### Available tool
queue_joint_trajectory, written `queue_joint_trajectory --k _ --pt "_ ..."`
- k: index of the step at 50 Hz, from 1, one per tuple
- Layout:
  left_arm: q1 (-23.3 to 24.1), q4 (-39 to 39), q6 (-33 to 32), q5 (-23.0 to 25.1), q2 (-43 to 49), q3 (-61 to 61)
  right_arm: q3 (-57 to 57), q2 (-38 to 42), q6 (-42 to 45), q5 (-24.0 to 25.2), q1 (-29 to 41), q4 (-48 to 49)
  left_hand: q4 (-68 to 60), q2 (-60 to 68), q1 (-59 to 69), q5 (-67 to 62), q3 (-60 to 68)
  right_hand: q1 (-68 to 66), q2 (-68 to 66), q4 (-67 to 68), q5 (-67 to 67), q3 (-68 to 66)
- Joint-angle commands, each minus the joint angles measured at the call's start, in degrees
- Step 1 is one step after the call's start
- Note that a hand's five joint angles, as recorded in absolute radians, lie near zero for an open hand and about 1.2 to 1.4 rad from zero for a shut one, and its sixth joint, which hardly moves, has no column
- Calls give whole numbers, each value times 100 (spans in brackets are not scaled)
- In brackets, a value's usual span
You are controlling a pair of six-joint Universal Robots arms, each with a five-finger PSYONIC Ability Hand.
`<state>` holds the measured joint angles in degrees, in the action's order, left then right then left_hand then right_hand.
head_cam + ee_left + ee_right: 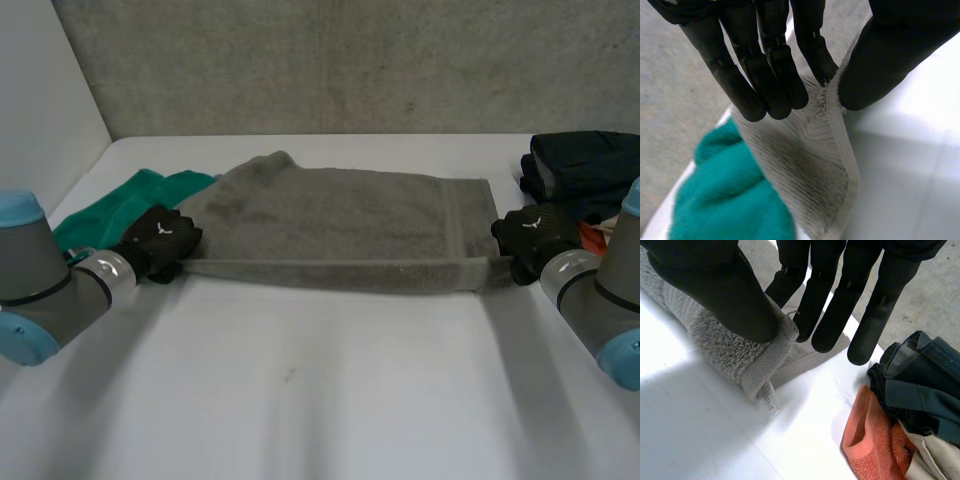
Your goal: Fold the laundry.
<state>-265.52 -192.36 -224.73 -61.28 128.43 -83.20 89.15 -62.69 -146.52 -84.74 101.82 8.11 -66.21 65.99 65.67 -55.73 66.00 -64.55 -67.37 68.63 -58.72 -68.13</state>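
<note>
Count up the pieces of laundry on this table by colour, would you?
grey towel: 1
green cloth: 1
dark blue-green garment: 1, as far as the bunched pile shows
orange cloth: 1
beige cloth: 1
Total: 5

1. Towel [340,225]: plain grey, with a paler flat-woven band near the hem.
2. Knit cloth [130,205]: solid teal-green.
3. Folded garments [585,165]: dark navy.
4. Terry cloth [872,440]: orange; beige fabric [930,462] beside it.
5. Table [300,400]: white.
6. Left hand [160,240], right hand [535,240]: black, small white mark.
</note>
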Motion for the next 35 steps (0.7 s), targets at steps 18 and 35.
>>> queue_joint_trajectory --k 18,35 --pt "-351 392 -97 -288 76 137 -161 -24 79 -122 -321 -152 2135 -2112 -2081 2086 -2114 -1545 -1263 1137 -1128 -1187" --pt "-132 629 -211 -253 235 348 -161 -24 79 -192 -277 -187 2183 -2161 -2129 2135 -2162 -1545 -1263 1137 -1128 -1187"
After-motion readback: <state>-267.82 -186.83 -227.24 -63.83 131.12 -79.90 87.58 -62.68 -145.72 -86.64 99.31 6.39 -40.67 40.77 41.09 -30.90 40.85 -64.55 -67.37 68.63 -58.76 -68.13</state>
